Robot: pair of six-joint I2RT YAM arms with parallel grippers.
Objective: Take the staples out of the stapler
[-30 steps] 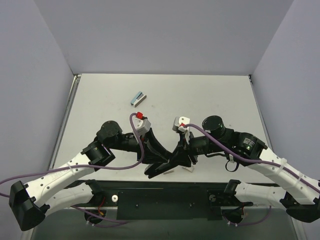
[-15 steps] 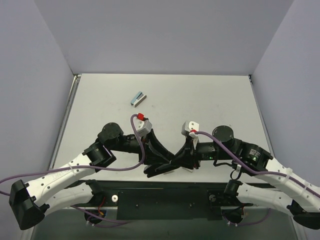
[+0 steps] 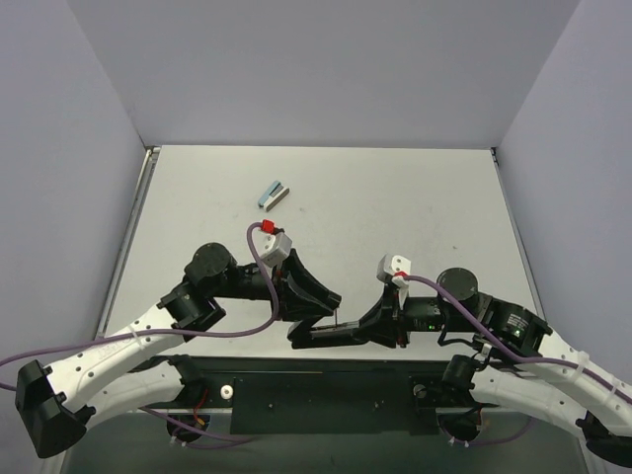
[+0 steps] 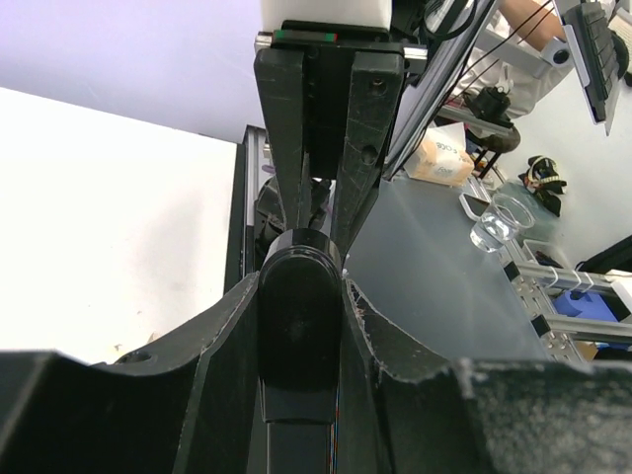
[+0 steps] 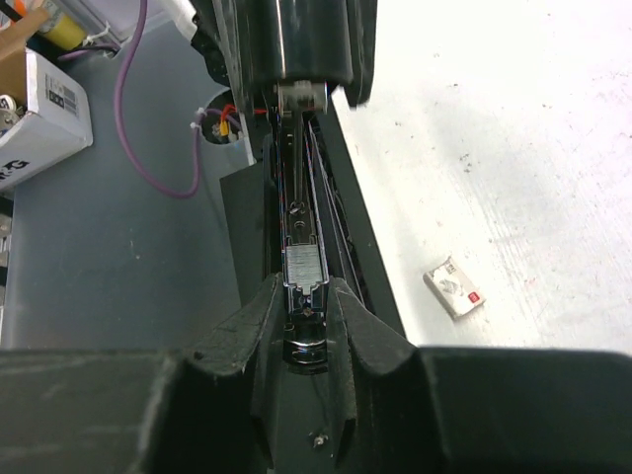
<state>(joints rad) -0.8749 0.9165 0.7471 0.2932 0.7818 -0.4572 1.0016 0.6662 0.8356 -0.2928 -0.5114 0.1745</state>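
At the near edge I have the left gripper (image 4: 301,286) clamped on a black staple rail's (image 5: 299,188) glossy end, and the right gripper (image 5: 304,296) pinching its other end by the staples (image 5: 304,267). A white scrap (image 5: 454,288) lies beside it. Farther out on the grey table (image 3: 415,197), the light-blue stapler (image 3: 273,195) lies well apart. From overhead, the rail shows between both grippers.

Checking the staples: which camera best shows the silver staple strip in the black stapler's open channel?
Right wrist: the silver staple strip lies plainly in the black stapler's channel. Top view shows only a thin dark bar; left wrist shows none of it.
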